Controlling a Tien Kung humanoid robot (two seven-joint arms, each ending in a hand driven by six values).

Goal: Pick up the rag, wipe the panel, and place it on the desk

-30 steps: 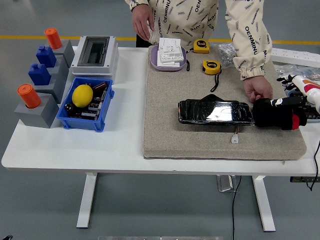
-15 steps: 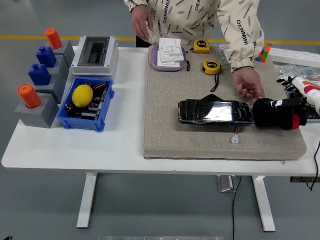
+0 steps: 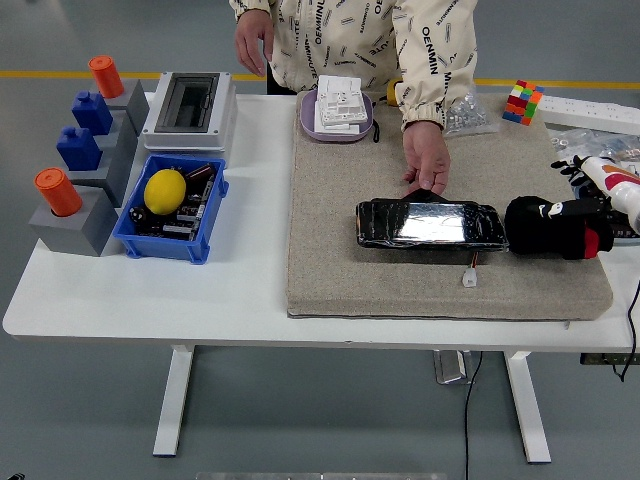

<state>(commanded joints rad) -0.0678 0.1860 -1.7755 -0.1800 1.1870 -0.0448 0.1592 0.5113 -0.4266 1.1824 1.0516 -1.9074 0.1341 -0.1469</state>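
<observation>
Head view: right hand (image 3: 556, 227) rests just right of panel (image 3: 430, 224).

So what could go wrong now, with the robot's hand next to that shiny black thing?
The person's hand rests at the far edge of the panel, so a wiping sweep might bump it. The right hand sits at the panel's right end, apparently on a dark rag, though whether it grips it is unclear; the rag could get left behind. The small connector and its wire lie just in front and might snag.
</observation>
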